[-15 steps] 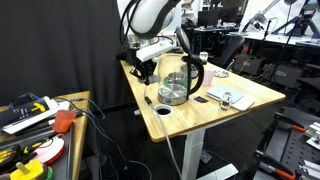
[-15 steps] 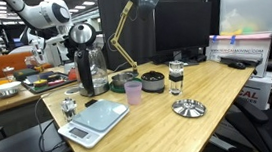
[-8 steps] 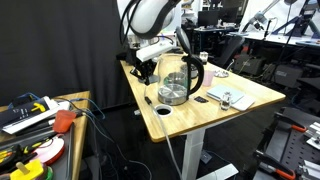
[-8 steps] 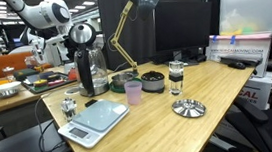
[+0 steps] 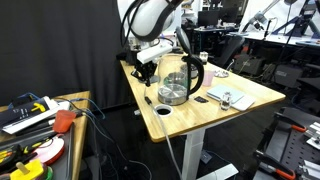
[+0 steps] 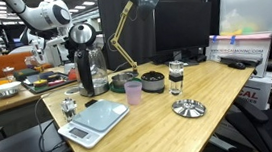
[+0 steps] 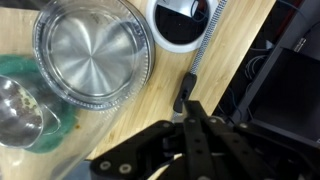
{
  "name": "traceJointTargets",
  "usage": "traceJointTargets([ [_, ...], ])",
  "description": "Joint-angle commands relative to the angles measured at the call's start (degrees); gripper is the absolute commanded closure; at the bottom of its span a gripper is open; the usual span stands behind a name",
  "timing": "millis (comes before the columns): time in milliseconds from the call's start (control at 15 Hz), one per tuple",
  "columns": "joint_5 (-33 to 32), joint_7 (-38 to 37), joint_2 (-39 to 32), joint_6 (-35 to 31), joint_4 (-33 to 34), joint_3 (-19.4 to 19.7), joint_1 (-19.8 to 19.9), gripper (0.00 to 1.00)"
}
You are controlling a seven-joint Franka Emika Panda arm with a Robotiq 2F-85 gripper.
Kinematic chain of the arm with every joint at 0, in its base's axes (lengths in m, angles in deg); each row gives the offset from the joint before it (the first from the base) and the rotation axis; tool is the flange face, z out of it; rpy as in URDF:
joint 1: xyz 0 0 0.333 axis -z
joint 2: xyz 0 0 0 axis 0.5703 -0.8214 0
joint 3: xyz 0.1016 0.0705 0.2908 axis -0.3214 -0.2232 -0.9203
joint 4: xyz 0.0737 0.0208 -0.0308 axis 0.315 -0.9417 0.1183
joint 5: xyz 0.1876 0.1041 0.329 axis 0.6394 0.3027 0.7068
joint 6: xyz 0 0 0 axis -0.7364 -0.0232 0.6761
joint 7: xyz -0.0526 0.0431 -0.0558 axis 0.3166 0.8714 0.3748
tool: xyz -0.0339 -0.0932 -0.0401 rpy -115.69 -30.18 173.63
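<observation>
A glass kettle (image 5: 174, 85) with a black handle (image 5: 196, 72) stands on the wooden desk (image 5: 250, 92). In an exterior view my gripper (image 5: 143, 69) hangs just beside the kettle, over the desk's corner. From the wrist view the kettle (image 7: 90, 50) shows from above, its steel bottom round and shiny. My gripper (image 7: 186, 98) is shut there, fingers pressed together over the braided cord, with nothing seen between them. A white-ringed cable hole (image 7: 180, 25) lies just beyond the fingertips. In an exterior view the kettle (image 6: 90, 70) hides the gripper.
A scale (image 6: 93, 118), purple cup (image 6: 132, 90), dark bowl (image 6: 153, 80), glass (image 6: 175, 77), metal disc (image 6: 188, 107) and desk lamp (image 6: 131, 26) share the desk. A braided cord (image 7: 206, 45) runs along the desk edge. A cluttered bench (image 5: 40, 125) stands beside it.
</observation>
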Motion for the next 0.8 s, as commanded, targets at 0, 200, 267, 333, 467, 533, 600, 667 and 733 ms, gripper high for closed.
traceJointTargets([
  [0, 0.19, 0.48, -1.91, 1.15, 2.77, 0.21, -0.53, 1.00],
  [200, 0.12, 0.44, -3.59, 1.54, 4.66, 0.42, -0.81, 1.00],
  [267, 0.01, 0.23, -4.25, 1.73, 5.49, 0.62, -0.98, 1.00],
  [333, -0.08, 0.14, -4.88, 1.92, 6.16, 0.82, -1.02, 1.00],
  [467, 0.43, 0.50, -6.34, 2.56, 7.88, 0.79, -0.77, 1.00],
  [533, 0.36, 0.55, -7.13, 2.84, 8.66, 0.96, -0.84, 1.00],
  [600, 0.39, 0.64, -7.93, 3.28, 9.62, 1.07, -0.88, 1.00],
  [667, 0.23, 0.63, -8.72, 3.79, 10.41, 1.26, -1.00, 1.00],
  [733, 0.19, 0.66, -9.43, 4.36, 11.32, 1.36, -1.05, 1.00],
])
